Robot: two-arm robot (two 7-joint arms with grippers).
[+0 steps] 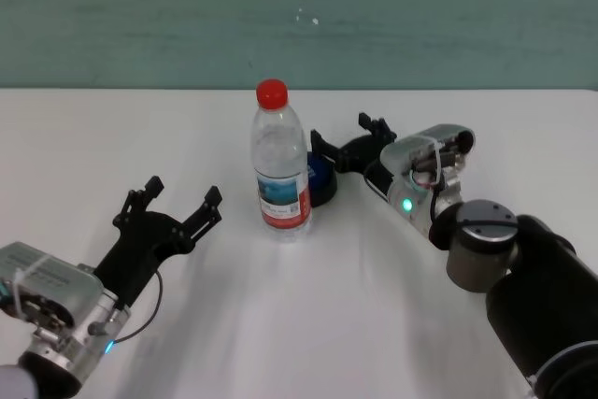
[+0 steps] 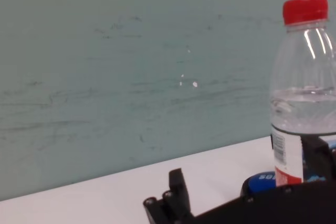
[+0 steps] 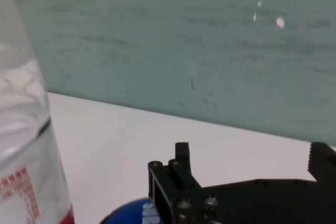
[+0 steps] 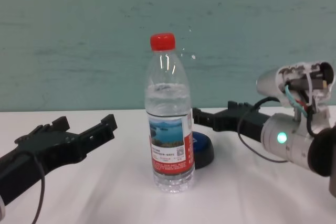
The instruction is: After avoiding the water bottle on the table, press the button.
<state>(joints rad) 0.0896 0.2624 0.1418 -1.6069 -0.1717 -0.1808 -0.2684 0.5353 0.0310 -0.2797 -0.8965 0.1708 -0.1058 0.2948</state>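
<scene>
right end effector [image 1: 344,140] open over button [image 1: 322,181], half hidden behind water bottle [image 1: 280,162].

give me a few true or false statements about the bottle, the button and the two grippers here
1. The water bottle stands upright with its red cap on. True.
2. The button is in front of the bottle, nearer the robot. False: it sits behind the bottle, partly hidden.
3. The right gripper is over the button, fingers apart. True.
4. The left gripper holds the bottle. False: it is open, apart from the bottle, to its left.
5. The bottle lies on the table. False: it stands.
</scene>
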